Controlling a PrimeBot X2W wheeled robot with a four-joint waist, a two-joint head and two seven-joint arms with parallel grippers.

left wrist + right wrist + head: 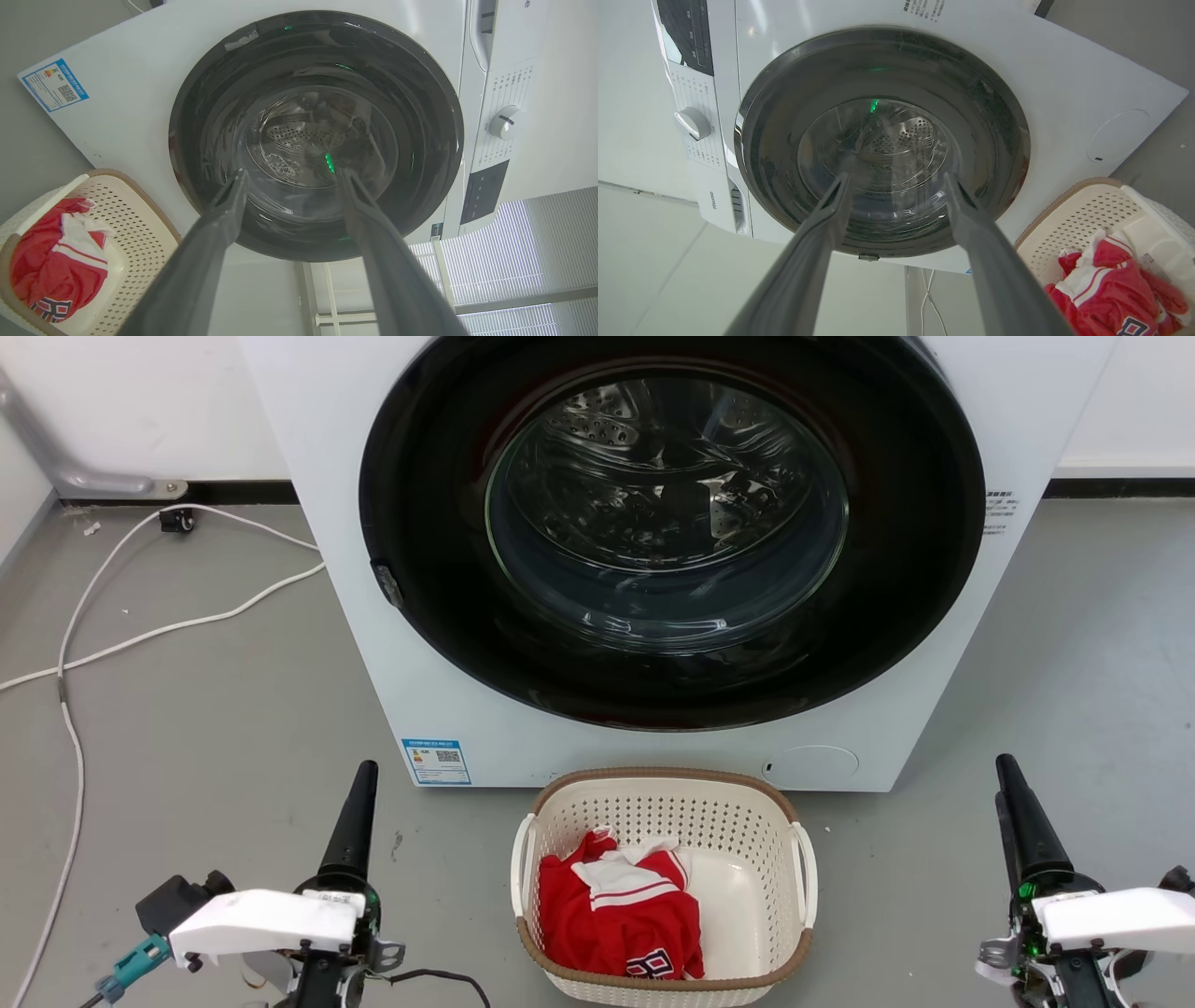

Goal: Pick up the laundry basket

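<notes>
The laundry basket (709, 817) sits on the floor (187, 756) just in front of the washing machine (373, 616), between your two arms and touching neither. The left end effector (294, 177) and the right end effector (896, 177) both have their fingers spread and hold nothing. Expect a light plastic shell, fairly stiff but likely to flex. The red shirt (621, 915) inside should add little weight. Take it by the white side handles (519, 868), one per side, so it lifts level.
</notes>
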